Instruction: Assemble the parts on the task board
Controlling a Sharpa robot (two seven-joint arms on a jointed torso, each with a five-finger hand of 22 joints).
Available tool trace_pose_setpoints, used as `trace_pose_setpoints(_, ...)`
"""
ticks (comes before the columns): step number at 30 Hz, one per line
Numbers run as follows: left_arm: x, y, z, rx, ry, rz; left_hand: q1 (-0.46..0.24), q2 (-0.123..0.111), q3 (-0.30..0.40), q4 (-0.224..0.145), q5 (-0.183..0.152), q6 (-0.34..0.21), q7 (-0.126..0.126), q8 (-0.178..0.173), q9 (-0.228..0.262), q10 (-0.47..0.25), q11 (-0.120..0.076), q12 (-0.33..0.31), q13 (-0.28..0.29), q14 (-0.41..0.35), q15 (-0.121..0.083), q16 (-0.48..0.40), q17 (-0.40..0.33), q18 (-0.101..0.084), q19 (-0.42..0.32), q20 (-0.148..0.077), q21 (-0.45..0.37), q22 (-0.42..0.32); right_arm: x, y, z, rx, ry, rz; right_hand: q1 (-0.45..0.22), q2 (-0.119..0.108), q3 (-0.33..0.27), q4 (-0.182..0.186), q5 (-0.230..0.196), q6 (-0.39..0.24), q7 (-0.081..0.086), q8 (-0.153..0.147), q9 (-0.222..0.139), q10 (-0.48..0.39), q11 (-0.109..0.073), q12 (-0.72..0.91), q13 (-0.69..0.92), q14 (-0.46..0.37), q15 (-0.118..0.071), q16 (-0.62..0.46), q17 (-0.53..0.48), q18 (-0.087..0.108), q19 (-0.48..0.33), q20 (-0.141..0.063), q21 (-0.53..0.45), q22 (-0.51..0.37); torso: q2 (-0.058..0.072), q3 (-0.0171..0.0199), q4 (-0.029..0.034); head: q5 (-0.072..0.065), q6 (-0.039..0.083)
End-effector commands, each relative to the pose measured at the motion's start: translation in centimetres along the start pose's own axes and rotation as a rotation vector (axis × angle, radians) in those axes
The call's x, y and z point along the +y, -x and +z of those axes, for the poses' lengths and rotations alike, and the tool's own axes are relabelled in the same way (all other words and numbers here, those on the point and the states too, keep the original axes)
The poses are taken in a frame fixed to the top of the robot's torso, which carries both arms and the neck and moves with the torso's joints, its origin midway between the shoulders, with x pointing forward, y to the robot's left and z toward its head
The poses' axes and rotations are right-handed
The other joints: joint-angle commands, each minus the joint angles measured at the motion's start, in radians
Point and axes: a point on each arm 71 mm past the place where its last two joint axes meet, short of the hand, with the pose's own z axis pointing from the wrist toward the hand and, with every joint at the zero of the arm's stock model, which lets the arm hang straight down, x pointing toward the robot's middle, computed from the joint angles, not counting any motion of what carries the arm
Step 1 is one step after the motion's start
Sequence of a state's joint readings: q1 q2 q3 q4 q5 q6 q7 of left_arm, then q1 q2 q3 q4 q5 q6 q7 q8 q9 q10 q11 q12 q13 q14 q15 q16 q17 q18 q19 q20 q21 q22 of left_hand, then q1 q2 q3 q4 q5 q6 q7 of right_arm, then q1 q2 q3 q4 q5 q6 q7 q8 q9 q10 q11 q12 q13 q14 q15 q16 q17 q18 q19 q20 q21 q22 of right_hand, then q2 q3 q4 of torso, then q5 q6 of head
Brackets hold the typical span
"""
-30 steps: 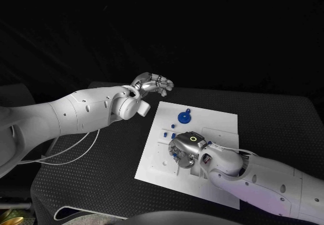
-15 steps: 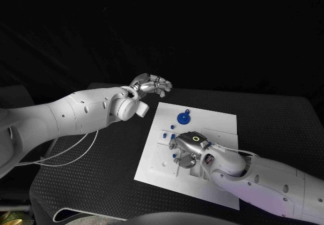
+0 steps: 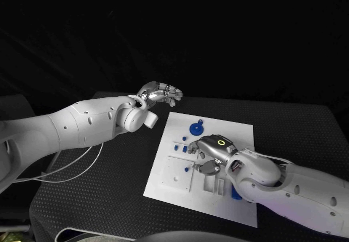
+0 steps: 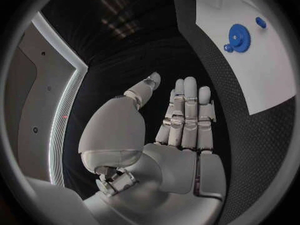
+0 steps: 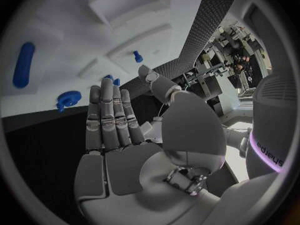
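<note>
The right hand hangs over the middle of the task board, back of the hand toward the head camera, so from there its fingers are mostly hidden; the right wrist view shows that right hand released, palm flat, fingers straight and side by side, thumb angled off, holding nothing. The left hand is raised above the dark desk at about 11 o'clock from the board, off its far corner; from the head camera its fingers look loosely bent, while the left wrist view shows the left hand released too, fingers extended together and nothing between them. The board lies in the middle of the desk. A blue gear sits near the board's far edge, at about 12 o'clock from the right hand, and small blue parts lie on the board at the hand's 9 o'clock. A longer blue piece shows at the forearm's edge nearer the robot. The left wrist view gives the gear and a small blue part beside it. The right wrist view adds an oblong blue part, the gear and a small blue peg standing on the board, beyond the fingertips.
</note>
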State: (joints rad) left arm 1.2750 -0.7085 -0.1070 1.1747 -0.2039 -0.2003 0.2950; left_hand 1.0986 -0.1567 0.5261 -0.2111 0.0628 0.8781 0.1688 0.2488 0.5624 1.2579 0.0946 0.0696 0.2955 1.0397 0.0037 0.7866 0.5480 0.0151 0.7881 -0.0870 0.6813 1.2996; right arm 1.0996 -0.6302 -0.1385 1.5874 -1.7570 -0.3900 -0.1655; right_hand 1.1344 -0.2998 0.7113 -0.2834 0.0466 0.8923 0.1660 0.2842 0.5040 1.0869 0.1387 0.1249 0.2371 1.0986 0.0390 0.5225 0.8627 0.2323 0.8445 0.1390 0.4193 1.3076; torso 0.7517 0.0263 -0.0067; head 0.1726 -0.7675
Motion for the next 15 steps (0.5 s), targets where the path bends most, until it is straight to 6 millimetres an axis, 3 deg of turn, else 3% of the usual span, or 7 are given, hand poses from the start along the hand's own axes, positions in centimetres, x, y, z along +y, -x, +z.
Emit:
trace_pose_setpoints(1,-0.2,-0.1,0.1,0.014,-0.01,-0.004,-0.006,0.002,0.001,0.006,0.005,-0.008,0.002,0.002,0.001,-0.008,-0.001,0.0,-0.001,0.007,0.002,-0.006,0.001,0.019,0.008,-0.006,-0.006,0.002,-0.9,1.2,-0.7,0.001,-0.028,0.068,0.0,0.0,0.005,0.011,0.004,0.006,-0.008,0.004,0.001,0.022,-0.009,0.022,0.005,0.018,-0.012,0.015,0.003,0.001,0.02,-0.001,0.014,0.026,-0.001,-0.0003,-0.0009,-0.009,0.008)
trace_pose_setpoints(5,-0.1,0.1,0.0,0.01,-0.011,-0.002,-0.006,0.002,0.001,0.006,0.005,-0.008,0.002,0.002,0.001,-0.008,-0.001,0.0,-0.001,0.007,0.001,-0.006,0.002,0.019,0.008,-0.006,-0.006,0.002,-2.7,3.2,-2.2,0.005,-0.061,0.054,-0.016,0.0,-0.002,0.016,0.004,0.005,-0.007,0.005,-0.001,0.025,-0.015,0.046,0.005,0.036,-0.02,0.028,0.004,0.007,0.038,-0.003,0.031,0.025,-0.002,-0.0017,-0.0031,-0.014,0.014)
trace_pose_setpoints(8,-0.1,0.2,0.0,0.006,-0.012,-0.001,-0.006,0.002,0.001,0.006,0.005,-0.008,0.002,0.002,0.001,-0.008,-0.001,0.0,-0.001,0.007,0.001,-0.006,0.002,0.019,0.008,-0.006,-0.006,0.002,-3.9,4.1,-3.3,0.036,-0.085,0.03,-0.034,-0.001,-0.023,0.004,0.006,-0.019,0.007,-0.009,-0.01,-0.013,-0.002,0.04,-0.008,0.03,-0.01,0.026,0.0,0.007,0.032,-0.002,0.033,0.024,-0.005,-0.0024,-0.0071,-0.015,0.015)
trace_pose_setpoints(15,0.0,0.2,0.2,0.006,-0.013,0.0,-0.006,0.002,0.001,0.006,0.005,-0.008,0.002,0.002,0.002,-0.008,-0.001,0.0,-0.001,0.007,0.001,-0.006,0.002,0.019,0.008,-0.006,-0.006,0.002,-5.9,3.9,-4.1,0.097,-0.131,-0.012,-0.057,-0.001,-0.068,-0.001,0.007,-0.053,-0.022,-0.022,-0.022,-0.064,0.011,0.046,-0.032,0.02,0.001,0.027,-0.007,0.008,0.02,0.002,0.039,0.024,-0.008,-0.0019,-0.0119,-0.015,0.017)
